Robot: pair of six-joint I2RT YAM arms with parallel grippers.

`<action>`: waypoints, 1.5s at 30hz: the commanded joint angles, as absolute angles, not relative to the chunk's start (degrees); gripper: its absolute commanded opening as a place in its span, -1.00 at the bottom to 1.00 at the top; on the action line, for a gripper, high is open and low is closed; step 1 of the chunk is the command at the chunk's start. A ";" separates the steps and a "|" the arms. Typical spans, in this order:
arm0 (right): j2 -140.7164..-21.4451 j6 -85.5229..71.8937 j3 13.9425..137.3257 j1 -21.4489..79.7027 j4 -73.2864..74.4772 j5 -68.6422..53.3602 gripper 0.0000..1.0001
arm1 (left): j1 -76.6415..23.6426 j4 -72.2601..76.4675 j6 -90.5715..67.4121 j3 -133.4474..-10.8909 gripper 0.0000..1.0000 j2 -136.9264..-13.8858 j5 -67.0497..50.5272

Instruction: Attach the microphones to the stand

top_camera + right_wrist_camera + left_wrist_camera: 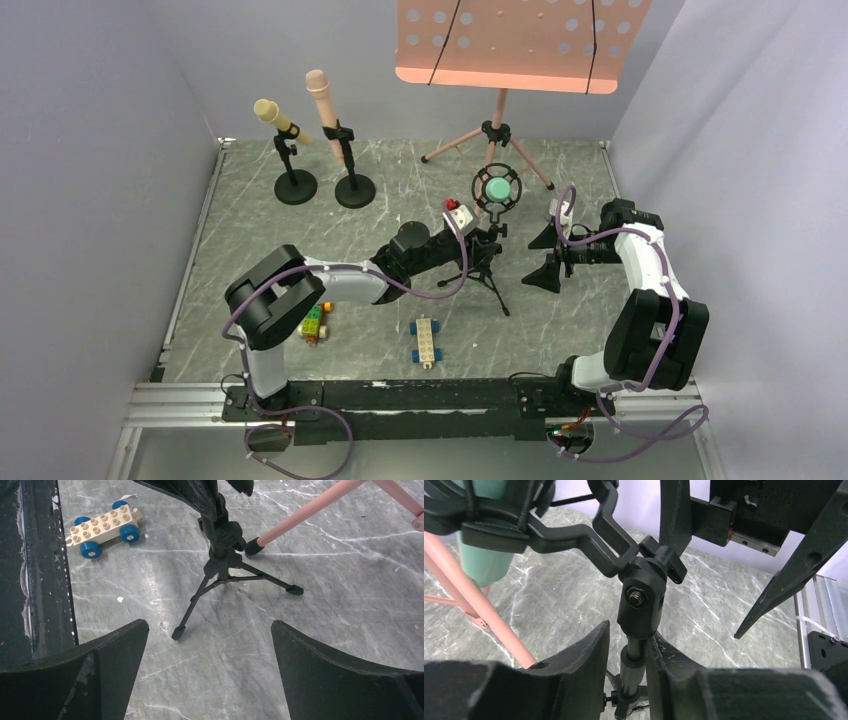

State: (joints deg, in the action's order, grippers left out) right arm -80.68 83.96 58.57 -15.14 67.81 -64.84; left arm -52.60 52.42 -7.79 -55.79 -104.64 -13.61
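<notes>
Three microphones [268, 112] [320, 90] [497, 188], four stands [296, 185] [354, 190] [487, 272] [497, 120], two brick cars [313, 323] [425, 341]

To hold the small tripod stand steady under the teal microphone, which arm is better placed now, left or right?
Left. The left claw straddles the stand's pole just below the swivel joint, a finger on each side. The right claw is wide open beside the tripod, over the table, touching nothing.

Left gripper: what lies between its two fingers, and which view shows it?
The tripod stand's black pole, below its swivel joint, stands between the fingers; the left wrist view shows this.
</notes>
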 commanded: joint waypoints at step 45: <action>-82.54 87.18 61.08 -15.47 69.73 -66.23 0.99 | -32.00 47.95 -1.77 -42.94 -1.00 -75.77 -31.39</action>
State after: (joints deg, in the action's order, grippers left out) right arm -82.46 84.49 59.00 -15.18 68.60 -64.82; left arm -36.03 39.99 -1.34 -43.53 -77.03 -30.44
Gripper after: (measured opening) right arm 0.994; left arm 0.072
